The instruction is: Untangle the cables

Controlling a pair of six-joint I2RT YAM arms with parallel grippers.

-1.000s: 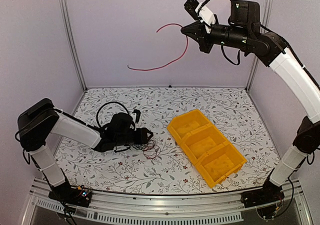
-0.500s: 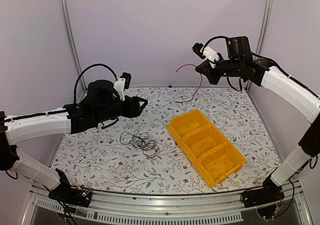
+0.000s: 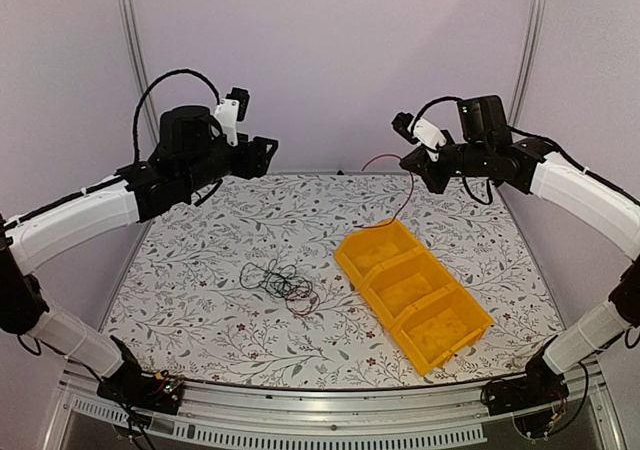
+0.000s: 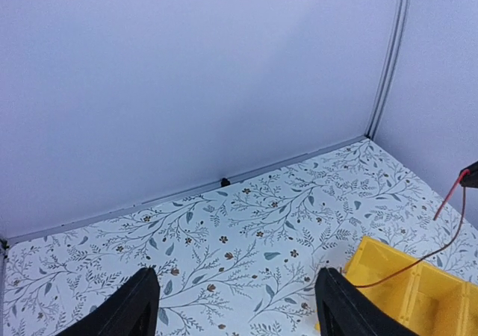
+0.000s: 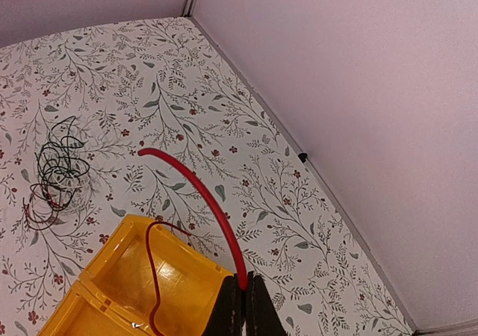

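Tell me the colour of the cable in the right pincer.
Red. The cable shows best in the right wrist view, pinched in the right pincer.

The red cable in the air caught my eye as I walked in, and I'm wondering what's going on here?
The right gripper is pinching a red cable above the table, and the cable's lower end hangs in the air near the far compartment of the yellow bin. The left gripper is raised at the back left, open and empty. A tangle of cables lies on the table left of the bin.
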